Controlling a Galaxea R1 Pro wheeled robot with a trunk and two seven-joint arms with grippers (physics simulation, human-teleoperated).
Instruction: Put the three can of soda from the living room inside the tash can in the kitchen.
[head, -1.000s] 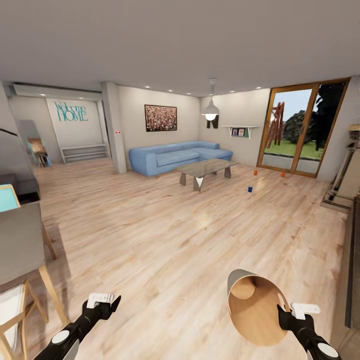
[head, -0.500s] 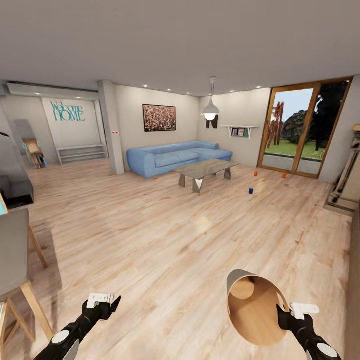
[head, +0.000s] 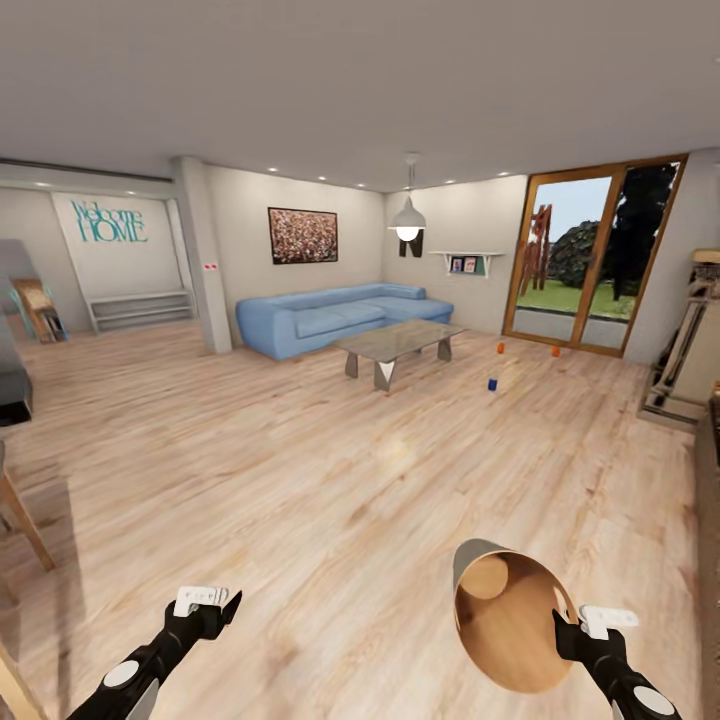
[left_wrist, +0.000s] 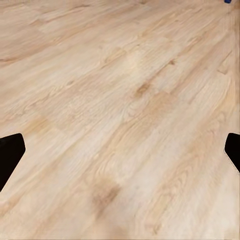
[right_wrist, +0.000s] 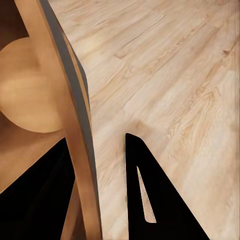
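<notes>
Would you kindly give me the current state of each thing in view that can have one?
Pale grey tapered trash can with wood-coloured inside: empty, tipped, rim clamped by right gripper.
Left gripper: open, empty.
Two orange soda cans: upright on floor.
Dark blue soda can: upright on floor.

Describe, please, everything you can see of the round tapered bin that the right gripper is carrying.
The pale grey-white tapered bin is held tipped, its mouth turned toward the head camera, showing a smooth tan wood-coloured inside and round flat bottom, with nothing in it. The right gripper clamps its thin rim, one finger inside and one outside. It hangs above the light wood floor.
</notes>
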